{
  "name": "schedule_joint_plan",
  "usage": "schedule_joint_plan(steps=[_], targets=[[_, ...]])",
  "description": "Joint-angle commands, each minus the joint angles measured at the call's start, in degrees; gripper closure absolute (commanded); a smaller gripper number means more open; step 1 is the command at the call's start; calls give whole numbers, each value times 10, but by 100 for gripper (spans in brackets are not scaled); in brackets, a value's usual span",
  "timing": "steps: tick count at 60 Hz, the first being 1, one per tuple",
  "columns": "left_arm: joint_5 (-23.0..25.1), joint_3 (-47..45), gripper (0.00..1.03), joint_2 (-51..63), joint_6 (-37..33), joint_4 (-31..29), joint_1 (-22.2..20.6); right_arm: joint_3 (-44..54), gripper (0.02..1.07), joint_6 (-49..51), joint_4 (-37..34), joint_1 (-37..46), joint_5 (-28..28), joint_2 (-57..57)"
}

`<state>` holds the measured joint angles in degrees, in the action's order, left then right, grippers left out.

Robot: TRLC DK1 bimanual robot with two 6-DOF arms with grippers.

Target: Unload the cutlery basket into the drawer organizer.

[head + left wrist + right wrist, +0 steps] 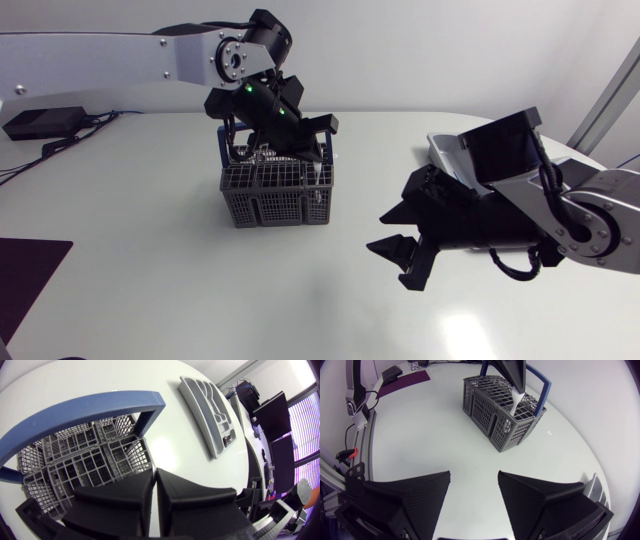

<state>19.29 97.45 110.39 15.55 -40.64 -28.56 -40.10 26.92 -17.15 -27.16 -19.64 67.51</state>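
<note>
**Left gripper** [305, 150]: positioned directly above the cutlery basket [262, 195]. In the left wrist view the fingers [125, 505] are pressed almost together, with only a thin slit between them. The basket grid [90, 460] lies under and ahead of the fingertips, and its blue handle [100, 402] arches further ahead. In the right wrist view the fingers pinch the upper end of a white utensil [516, 404]. Its lower end is inside a basket compartment on the side nearest the blue handle.

**Right gripper** [380, 232]: fingers [415, 497] spread wide, with only bare table [470, 455] between them. The basket [487, 405] stands well ahead of the fingertips.

**Drawer organizer** [210, 410]: lies flat on the table, well ahead of the left fingers, to the right of the basket. In the head view it is partly covered by the right arm [560, 210].
</note>
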Motion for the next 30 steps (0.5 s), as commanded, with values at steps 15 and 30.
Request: schedule_joint_plan(steps=[15,30], targets=[[21,-26,100,-60,45,3,5,6,37,-15,-19,-5,1,-21],[22,-39,100,-94,81,5,3,10,37,-15,-32,-5,2,-40]])
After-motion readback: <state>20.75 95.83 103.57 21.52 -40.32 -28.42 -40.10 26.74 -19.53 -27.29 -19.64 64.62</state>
